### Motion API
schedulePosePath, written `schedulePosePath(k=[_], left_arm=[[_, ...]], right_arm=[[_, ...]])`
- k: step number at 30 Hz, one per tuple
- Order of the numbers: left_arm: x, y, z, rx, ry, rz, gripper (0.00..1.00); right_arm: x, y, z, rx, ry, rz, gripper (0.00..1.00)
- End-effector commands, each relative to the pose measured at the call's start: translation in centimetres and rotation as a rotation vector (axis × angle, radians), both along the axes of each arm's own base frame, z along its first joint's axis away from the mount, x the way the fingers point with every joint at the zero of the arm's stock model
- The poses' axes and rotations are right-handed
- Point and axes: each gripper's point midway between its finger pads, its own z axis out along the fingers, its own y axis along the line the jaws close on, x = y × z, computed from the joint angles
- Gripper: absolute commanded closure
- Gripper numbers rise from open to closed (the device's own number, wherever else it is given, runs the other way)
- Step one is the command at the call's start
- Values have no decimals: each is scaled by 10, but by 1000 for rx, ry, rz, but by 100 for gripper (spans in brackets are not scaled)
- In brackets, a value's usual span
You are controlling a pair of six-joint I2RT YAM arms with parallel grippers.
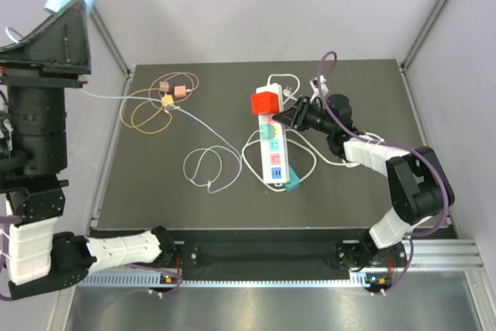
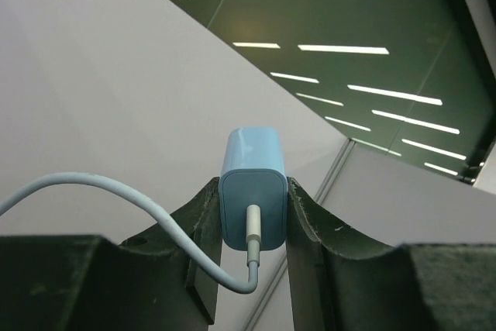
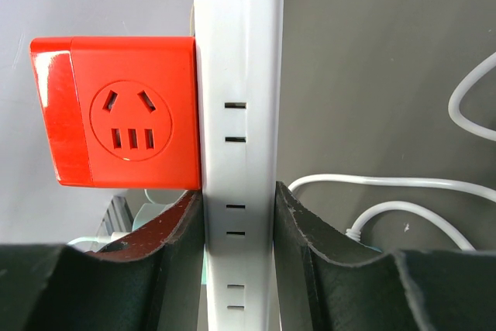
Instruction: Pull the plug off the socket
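Plug (image 2: pixel 252 168): pale blue, boxy, white cable (image 2: pixel 253 242) trailing, gripped in your left pincer (image 2: pixel 253 199) high above the table (image 1: pixel 139 191). Your right pincer (image 3: pixel 239 195) is clamped on the white power strip (image 3: pixel 236 52).

The top view looked down from above and behind both arm bases, taking in the whole bench (image 1: pixel 155 191). The left wrist camera sat close behind the left hand (image 2: pixel 253 185), tilted up toward the ceiling lights (image 2: pixel 341 49). It shared only the blue plug (image 2: pixel 252 164) with the top view, which showed it at its upper left corner. The right wrist camera sat very near behind the right hand (image 3: pixel 238 191), looking along the power strip (image 3: pixel 236 75) that the top view showed mid-bench.
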Motion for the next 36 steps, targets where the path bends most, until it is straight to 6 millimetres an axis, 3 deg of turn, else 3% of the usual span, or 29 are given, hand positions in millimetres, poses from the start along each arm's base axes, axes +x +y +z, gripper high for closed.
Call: schedulePosePath(k=[1,9,23,26,29,30,32,33,35,36], left_arm=[[-25,28,29,-132,-109,-30,100],[-51,69,47,-228,-200,13,100],[-90,111,89,-275,-375,89,100],[-82,101,84,-243,-363,104,100],[-47,66,56,-174,-274,131,100],[-28,43,37,-131,-237,145,100],[-8,25,17,-98,-185,169,100],[10,2,0,-42,-151,181,100],[22,-15,-12,-6,-144,195,100],[40,-40,-30,59,-118,205,100]], right_arm=[[9,2,51,88,-158,8,100],[8,2,52,88,-159,9,100],[9,4,49,90,-154,15,100],[9,6,44,93,-139,23,100],[7,11,37,90,-120,34,100],[7,13,34,88,-114,34,100],[6,15,32,89,-107,38,100],[6,16,31,88,-105,39,100],[4,18,30,95,-100,46,100],[5,19,28,96,-94,49,100]])
